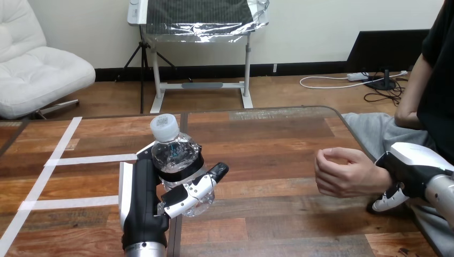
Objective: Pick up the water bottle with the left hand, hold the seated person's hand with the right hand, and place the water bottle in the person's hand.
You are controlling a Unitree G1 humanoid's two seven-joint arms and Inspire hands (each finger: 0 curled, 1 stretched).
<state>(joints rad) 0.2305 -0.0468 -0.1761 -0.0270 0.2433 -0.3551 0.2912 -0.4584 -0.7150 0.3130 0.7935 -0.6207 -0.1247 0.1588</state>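
Note:
A clear water bottle point(174, 152) with a white cap and a dark label band stands upright in my left hand point(184, 195), whose fingers and thumb curl round its lower body at the table's middle left. The person's hand point(342, 171) hovers over the table's right side, palm turned inward and fingers loosely curled, holding nothing. My right hand point(409, 160) wraps the person's wrist from the right, with its white fingers point(388, 201) curling underneath. A wide stretch of table separates the bottle from the person's hand.
White tape lines point(88, 159) cross the left part of the wooden table point(278, 139). The table's rounded right corner and edge lie close to the person's knee point(369, 126).

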